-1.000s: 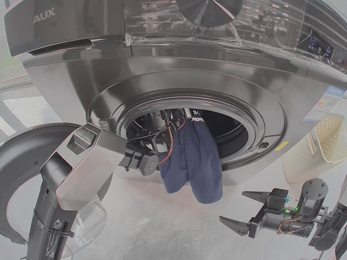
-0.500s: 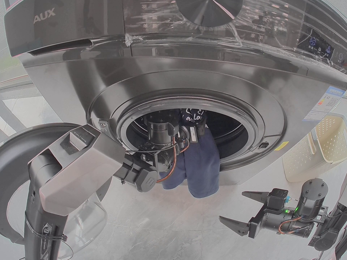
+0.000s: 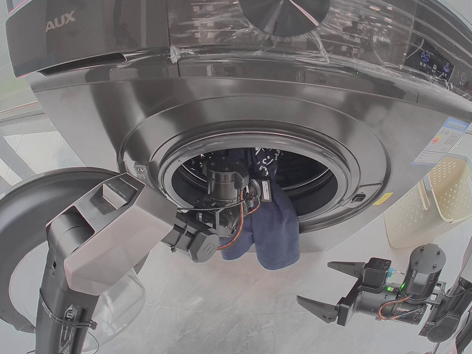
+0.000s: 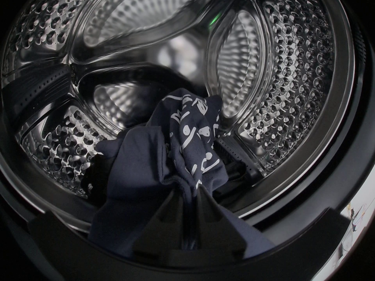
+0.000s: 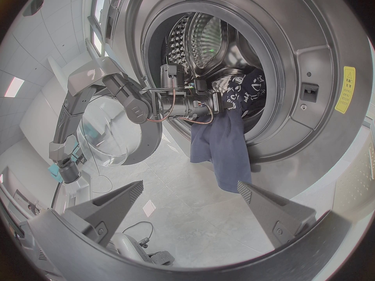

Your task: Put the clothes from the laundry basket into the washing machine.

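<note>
Left gripper [image 4: 189, 200] is clamped on the navy garment [image 3: 273, 227] near the drum opening, with its printed end lying inside the drum [image 4: 291, 59]. Its tail hangs over the washing machine [image 3: 344, 124] door rim, so loading is judged incomplete. Right gripper [image 3: 314, 282] hangs nearby, jaws spread.

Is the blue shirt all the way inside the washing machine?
No, much of the blue shirt hangs outside, draped over the lower rim of the washing machine opening.
</note>
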Available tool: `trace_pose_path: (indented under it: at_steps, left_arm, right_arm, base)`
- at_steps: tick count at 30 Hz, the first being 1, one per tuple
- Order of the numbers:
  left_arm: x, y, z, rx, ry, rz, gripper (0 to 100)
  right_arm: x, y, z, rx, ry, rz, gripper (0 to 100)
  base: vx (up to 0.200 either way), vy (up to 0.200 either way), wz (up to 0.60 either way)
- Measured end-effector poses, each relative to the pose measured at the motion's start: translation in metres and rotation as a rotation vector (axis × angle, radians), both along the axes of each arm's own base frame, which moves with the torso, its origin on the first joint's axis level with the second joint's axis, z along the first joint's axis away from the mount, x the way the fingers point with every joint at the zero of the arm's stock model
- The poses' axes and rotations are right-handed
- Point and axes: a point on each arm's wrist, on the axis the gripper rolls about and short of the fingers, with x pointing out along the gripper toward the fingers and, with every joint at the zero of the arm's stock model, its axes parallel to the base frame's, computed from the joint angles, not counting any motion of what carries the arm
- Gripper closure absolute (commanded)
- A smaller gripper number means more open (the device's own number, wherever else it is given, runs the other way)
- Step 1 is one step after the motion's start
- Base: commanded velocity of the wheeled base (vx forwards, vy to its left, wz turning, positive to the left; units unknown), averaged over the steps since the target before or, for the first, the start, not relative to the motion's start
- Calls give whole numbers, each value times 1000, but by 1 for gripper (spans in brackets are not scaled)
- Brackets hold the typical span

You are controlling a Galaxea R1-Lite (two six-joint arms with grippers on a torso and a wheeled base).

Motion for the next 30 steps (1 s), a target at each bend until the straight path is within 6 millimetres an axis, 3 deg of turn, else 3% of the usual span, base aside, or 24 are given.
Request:
trace_pose_path:
  at_steps: [5, 13, 19, 20, 30]
  left_arm:
    - [7, -8, 12, -63, -44, -6, 100]
    - [25, -19, 50, -228, -183, 10, 100]
    - [33, -21, 62, -288, -243, 23, 100]
    - [34, -21, 60, -288, -242, 26, 0]
    - [25, -21, 35, -227, -162, 17, 0]
  right_arm:
    - [0, 0, 0, 0, -1, 1, 0]
    - [0, 0, 0, 1, -1, 1, 0]
    - [0, 0, 0, 0, -1, 0, 0]
    - [0, 0, 0, 1, -1, 0, 0]
    - [0, 0, 0, 1, -1, 0, 0]
  base:
    - [0, 0, 0]
    - [0, 0, 0]
    - [0, 0, 0]
    - [0, 0, 0]
    - [0, 0, 0]
